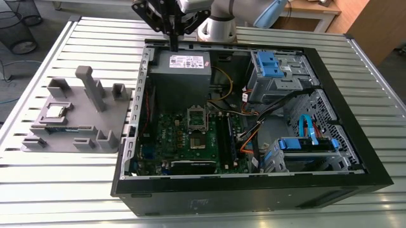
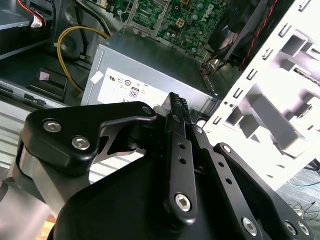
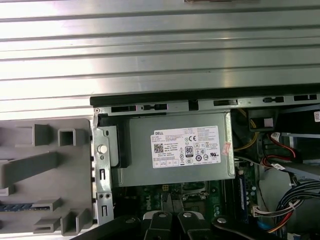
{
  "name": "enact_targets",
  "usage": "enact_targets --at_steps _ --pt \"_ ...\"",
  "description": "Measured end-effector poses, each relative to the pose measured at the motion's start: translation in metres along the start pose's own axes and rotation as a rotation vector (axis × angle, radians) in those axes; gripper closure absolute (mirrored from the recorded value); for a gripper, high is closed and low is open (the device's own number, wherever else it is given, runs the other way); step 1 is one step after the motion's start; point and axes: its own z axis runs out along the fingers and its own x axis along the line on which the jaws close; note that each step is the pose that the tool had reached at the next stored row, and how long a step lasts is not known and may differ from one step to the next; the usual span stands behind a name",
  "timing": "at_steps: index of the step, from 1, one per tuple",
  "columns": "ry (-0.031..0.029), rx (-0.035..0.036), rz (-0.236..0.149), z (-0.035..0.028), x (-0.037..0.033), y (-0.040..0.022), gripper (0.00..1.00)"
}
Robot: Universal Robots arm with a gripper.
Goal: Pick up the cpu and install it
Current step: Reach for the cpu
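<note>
The cpu [image 1: 56,111], a small flat square chip with a shiny silver top, lies flat in a recess of the grey moulded plastic tray [image 1: 79,142]. It sits toward the tray's 9 o'clock side in the exterior view, with nothing touching it. Just at the chip's 6 o'clock a long thin green memory stick [image 1: 62,128] lies in its own slot. The tray rests on the ribbed silver metal table [image 1: 63,185], right beside the 9 o'clock wall of the open black computer case [image 1: 254,194].

The black two-fingered gripper [image 1: 172,47] hangs at 12 o'clock in the exterior view, well apart from the cpu. It points down over the far edge of the grey metal power supply [image 1: 180,71], a box with a white label. Its fingers [image 2: 176,102] are drawn together into one narrow bar, with nothing held between them. The first wrist view looks past the gripper [image 3: 175,222] straight down on the labelled power supply [image 3: 180,150] — the tray [image 3: 50,150] is beside it, beyond the case wall.

Inside the case, at 6 o'clock of the power supply, lies the green motherboard [image 1: 180,145]. Its rectangular silver-framed socket [image 1: 197,118] is near the board's middle — no chip is seated there that can be made out.
</note>
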Motion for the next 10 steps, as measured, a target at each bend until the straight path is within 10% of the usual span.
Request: enact_targets --at_steps 10 --pt "0.0000 0.0000 0.000 -0.0001 0.0051 -0.0004 0.89"
